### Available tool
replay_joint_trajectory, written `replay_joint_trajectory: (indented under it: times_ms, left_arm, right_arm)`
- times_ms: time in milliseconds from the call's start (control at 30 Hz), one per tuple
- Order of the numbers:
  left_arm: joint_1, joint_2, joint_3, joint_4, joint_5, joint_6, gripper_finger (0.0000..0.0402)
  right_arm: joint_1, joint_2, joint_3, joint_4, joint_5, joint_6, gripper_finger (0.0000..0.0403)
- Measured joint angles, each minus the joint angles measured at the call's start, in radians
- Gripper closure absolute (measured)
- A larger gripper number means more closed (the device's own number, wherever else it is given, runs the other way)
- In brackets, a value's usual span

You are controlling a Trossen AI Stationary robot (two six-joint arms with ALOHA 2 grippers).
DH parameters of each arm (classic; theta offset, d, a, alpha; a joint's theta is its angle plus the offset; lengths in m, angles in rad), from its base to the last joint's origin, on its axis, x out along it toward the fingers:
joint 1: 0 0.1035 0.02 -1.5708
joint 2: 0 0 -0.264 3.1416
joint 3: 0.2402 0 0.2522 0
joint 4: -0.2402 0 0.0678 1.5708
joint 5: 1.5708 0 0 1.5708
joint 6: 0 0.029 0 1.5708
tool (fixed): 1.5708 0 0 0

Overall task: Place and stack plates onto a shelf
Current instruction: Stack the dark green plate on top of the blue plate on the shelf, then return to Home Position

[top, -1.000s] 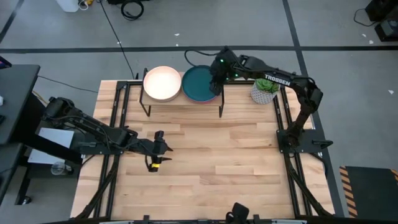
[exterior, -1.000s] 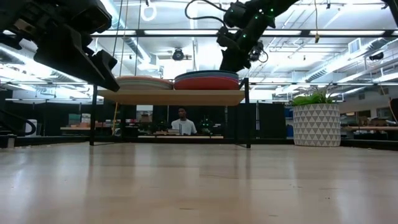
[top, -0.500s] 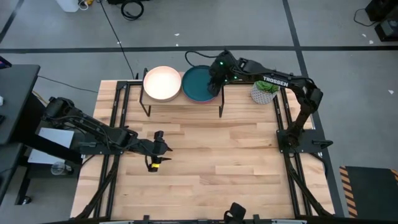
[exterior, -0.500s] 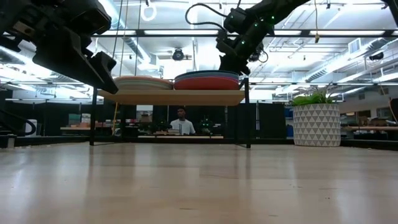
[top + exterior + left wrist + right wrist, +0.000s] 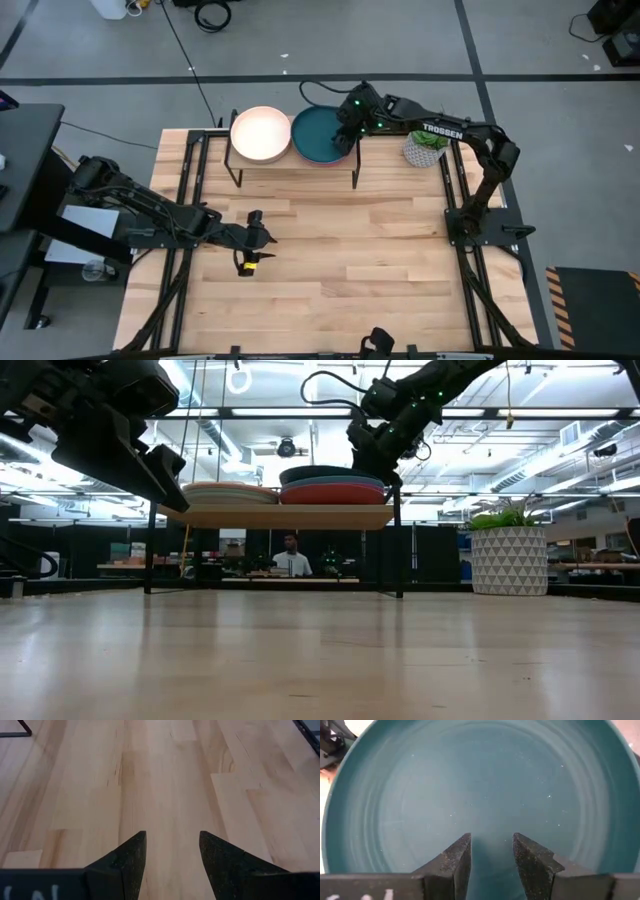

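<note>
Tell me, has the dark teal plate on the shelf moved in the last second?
Yes. The dark teal plate now sits slightly tilted on its stack, at the right tool.

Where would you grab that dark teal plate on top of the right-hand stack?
Probably by its rim. The teal plate is shallow and lies nearly flat on its stack on the shelf, so only the thin edge fits between two fingers. The side nearest the right end effector looks free, reached from above and from the right.
</note>
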Motion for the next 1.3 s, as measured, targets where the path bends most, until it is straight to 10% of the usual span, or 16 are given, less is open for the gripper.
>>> replay_joint_trajectory:
  times_ms: [567,1000,1300]
  left_arm:
    - [-0.006,0.000,0.001,-0.032,-0.001,0.023,0.0210]
    - [-0.065,-0.003,-0.121,0.209,-0.070,0.049,0.0210]
    - [-0.064,-0.236,-0.130,0.051,-0.171,0.100,0.0210]
  right_arm:
    - [0.017,-0.131,0.027,-0.053,0.066,-0.041,0.0252]
    - [0.216,-0.533,-0.505,0.260,0.246,0.050,0.0252]
    - [0.346,-0.828,-0.752,0.350,0.381,0.122,0.0252]
